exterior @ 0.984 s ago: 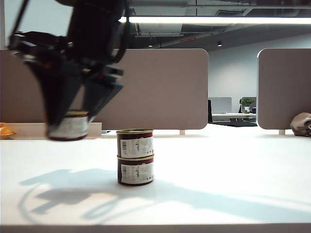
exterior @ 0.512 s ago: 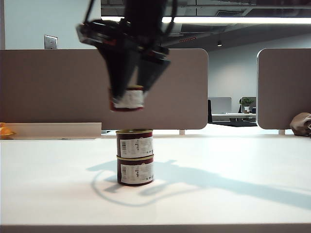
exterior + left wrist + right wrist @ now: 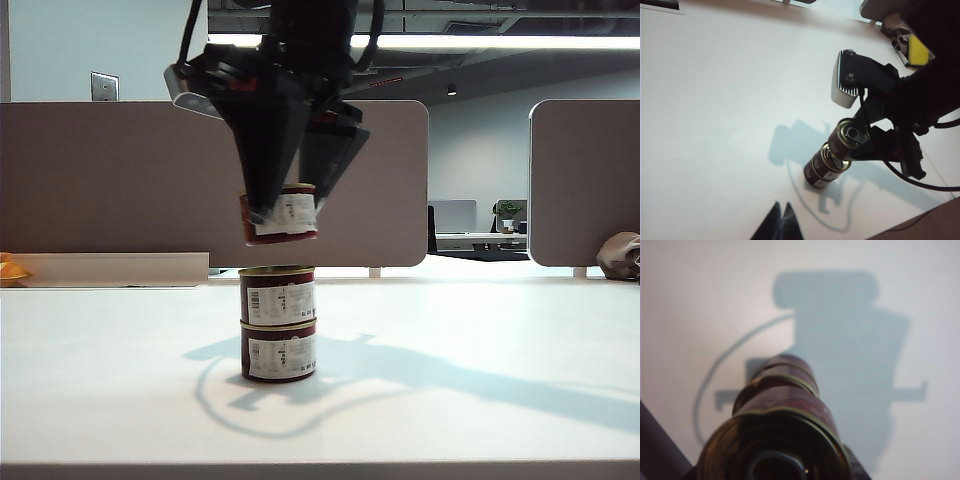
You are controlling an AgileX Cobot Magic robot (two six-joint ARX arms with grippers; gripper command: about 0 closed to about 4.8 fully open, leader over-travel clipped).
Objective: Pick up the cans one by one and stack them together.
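Two maroon cans with white labels and gold rims stand stacked on the white table [image 3: 480,340], the upper can [image 3: 278,293] on the lower can [image 3: 279,350]. A third can [image 3: 290,218] hangs slightly tilted a short gap above the stack, with my right gripper [image 3: 285,208] shut on its sides. The right wrist view looks down over the held can's lid [image 3: 772,450] onto the stack [image 3: 785,375] below. In the left wrist view the held can [image 3: 849,136] sits over the stack [image 3: 824,167]. My left gripper [image 3: 781,206] is shut and empty, well away from the stack.
Grey partition panels [image 3: 370,180] stand along the table's far edge. A low white ledge [image 3: 110,268] and an orange object [image 3: 12,270] lie at the far left. A brown bag [image 3: 620,255] rests at the far right.
My right gripper carried the can, already in the air at the left, a little further up to a spot over the stack, then drifted slightly right and lower. The left arm stayed still.
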